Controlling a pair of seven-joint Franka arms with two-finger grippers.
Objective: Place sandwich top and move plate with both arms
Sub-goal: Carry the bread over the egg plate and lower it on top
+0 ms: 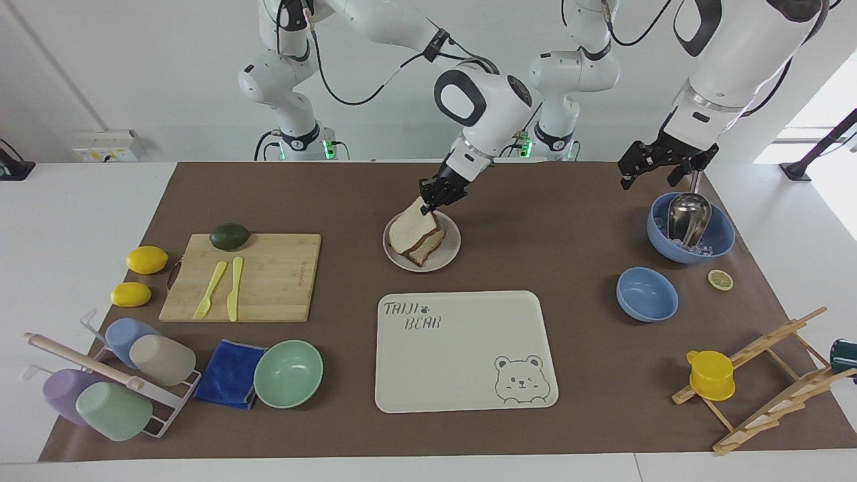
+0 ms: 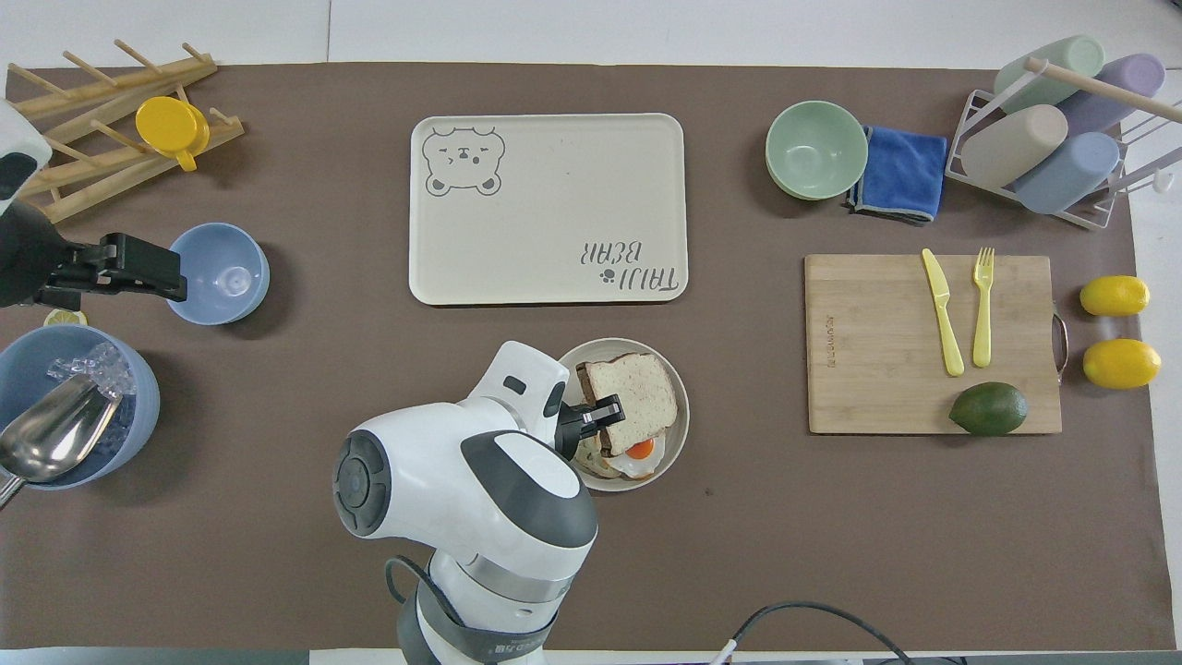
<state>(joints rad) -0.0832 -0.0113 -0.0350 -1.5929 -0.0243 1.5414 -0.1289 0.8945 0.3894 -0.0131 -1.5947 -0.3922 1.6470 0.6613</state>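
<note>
Over the plate (image 1: pixel 450 251), the right tool (image 1: pixel 432 201) is closed on the upper edge of the sandwich top (image 1: pixel 410 229). The slice hangs tilted below the tool, its lower edge resting on the toast slice with fried egg (image 2: pixel 630 454) on the plate. The plate sits on the table (image 1: pixel 556 221), nearer to the robots than the bear tray (image 1: pixel 462 348). The left tool (image 1: pixel 659 164) waits, fingers spread and empty, above the blue bowl with scoop (image 1: pixel 720 234).

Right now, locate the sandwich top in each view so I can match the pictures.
Facing view: sandwich top, tilted over the plate, above the tray.
Overhead view: sandwich top over the same plate, below the tray.
Shared landmark: the bear tray.
</note>
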